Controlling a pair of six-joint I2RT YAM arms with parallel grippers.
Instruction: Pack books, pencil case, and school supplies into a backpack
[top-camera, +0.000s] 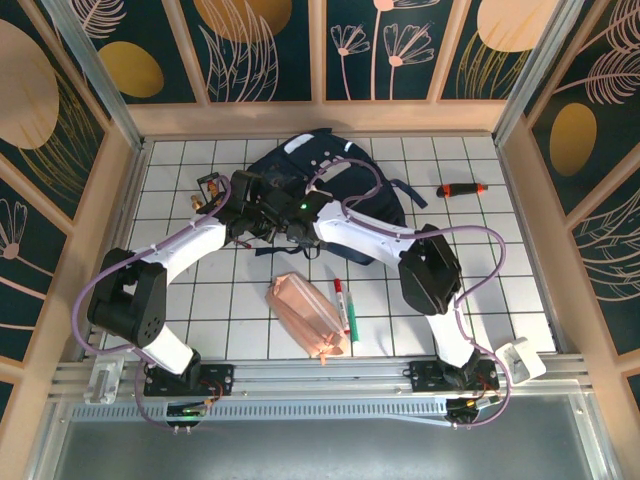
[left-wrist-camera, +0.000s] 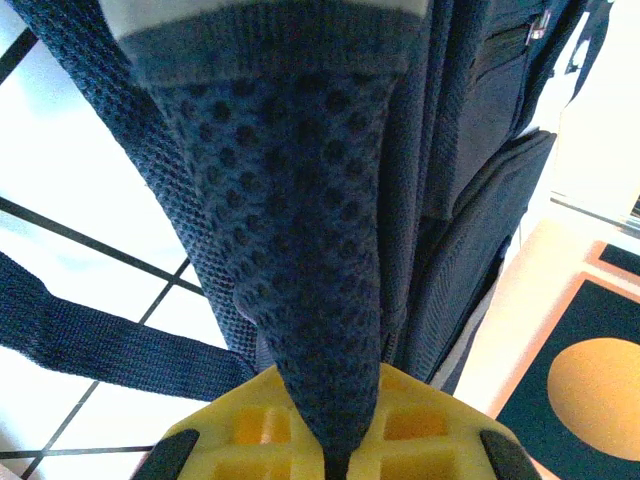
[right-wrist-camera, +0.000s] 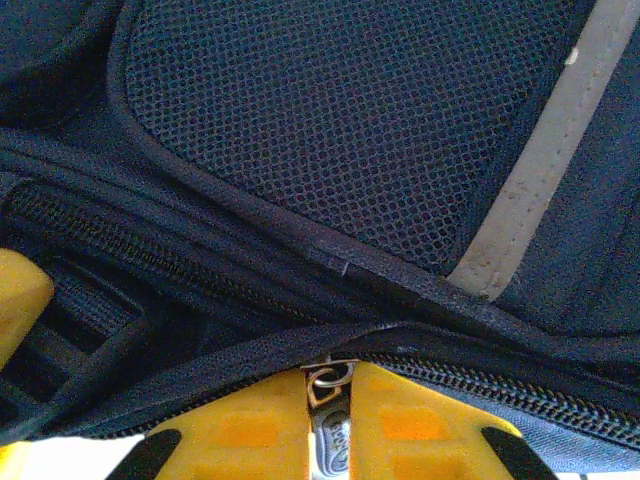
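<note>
Navy fabric backpack (top-camera: 345, 170) lies at the table's far middle, its length slanting far-left to near-right. Nearer, the salmon-pink fabric pencil case (top-camera: 308, 315) slants the same way. Just beside it, the slim red-capped marker pen (top-camera: 343, 305) points its cap away. The left gripper (left-wrist-camera: 335, 445) is pinched tight on the backpack's mesh strap (left-wrist-camera: 300, 250). The right gripper (right-wrist-camera: 328, 435) is nipped narrowly on the metal zipper pull (right-wrist-camera: 328, 390).

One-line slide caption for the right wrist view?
Right gripper pinching the metal zipper pull on the navy backpack, pale reflective strip at upper right.
</note>
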